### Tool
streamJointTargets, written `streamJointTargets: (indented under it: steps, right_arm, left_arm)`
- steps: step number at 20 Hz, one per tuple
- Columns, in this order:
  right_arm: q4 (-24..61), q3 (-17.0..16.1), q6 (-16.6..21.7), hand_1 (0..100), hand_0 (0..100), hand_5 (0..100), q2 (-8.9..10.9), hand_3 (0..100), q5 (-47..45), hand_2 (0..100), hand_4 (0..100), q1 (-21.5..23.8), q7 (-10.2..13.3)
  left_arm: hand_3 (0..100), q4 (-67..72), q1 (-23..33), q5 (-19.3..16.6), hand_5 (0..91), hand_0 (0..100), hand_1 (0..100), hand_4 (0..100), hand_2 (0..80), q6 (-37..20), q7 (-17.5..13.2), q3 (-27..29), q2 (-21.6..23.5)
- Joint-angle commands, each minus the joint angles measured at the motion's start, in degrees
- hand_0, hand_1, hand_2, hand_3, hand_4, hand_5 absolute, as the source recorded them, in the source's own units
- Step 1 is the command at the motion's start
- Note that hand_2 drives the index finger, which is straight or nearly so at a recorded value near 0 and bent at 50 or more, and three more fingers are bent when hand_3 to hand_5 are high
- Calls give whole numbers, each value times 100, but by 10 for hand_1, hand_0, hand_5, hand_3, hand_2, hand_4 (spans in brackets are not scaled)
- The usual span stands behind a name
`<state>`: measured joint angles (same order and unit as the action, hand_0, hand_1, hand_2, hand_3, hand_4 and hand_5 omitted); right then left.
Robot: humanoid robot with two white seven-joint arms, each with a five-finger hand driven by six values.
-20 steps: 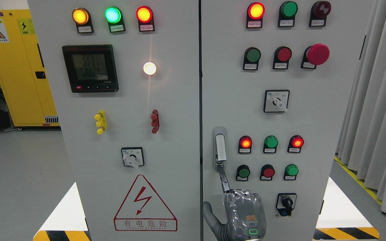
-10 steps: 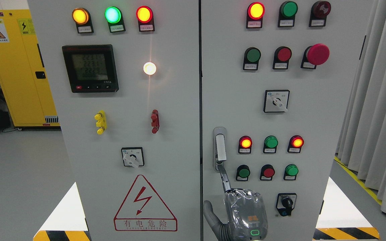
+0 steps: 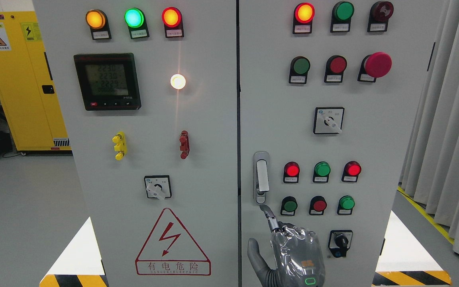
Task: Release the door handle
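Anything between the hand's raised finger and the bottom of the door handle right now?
No. In the head view, only bare grey door panel shows between the right hand's fingertip and the door handle.

"有电危险" on warning sign; meter perhaps "2229"

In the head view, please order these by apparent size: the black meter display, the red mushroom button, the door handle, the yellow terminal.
1. Black meter display, clearly largest.
2. Door handle.
3. Red mushroom button, near the handle's area; that order is unsure.
4. Yellow terminal, smallest.
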<state>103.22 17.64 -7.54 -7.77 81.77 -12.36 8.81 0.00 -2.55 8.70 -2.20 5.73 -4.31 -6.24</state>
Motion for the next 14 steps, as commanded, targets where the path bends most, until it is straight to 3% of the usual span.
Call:
streamJointTargets:
  steps: [1, 2, 3, 7, 8, 14]
  right_arm:
    - [461, -147, 16, 429, 825, 934, 4, 956, -3, 613, 948, 67, -107]
    - [479, -147, 16, 428, 761, 957, 4, 970, -3, 631, 950, 58, -134]
    - [497, -147, 16, 395, 622, 1000, 4, 1000, -3, 753, 1000, 49, -160]
    - [567, -138, 24, 318, 468, 1000, 12, 1000, -3, 845, 1000, -4, -441]
    - [567, -130, 24, 300, 380, 1000, 12, 1000, -3, 853, 1000, -47, -502]
    - [550, -77, 16, 203, 323, 1000, -23, 1000, 32, 936, 1000, -329, -801]
  left_arm:
    - [0, -70, 0, 0, 0, 120, 556, 0, 0, 0, -2, 0, 0]
    - [0, -70, 0, 0, 0, 120, 556, 0, 0, 0, -2, 0, 0]
    - [0, -70, 0, 0, 0, 120, 556, 0, 0, 0, -2, 0, 0]
    - [0, -70, 0, 0, 0, 120, 556, 0, 0, 0, -2, 0, 0]
    - [0, -70, 0, 0, 0, 120, 556, 0, 0, 0, -2, 0, 0]
    - [0, -70, 0, 0, 0, 120, 556, 0, 0, 0, -2, -9, 0]
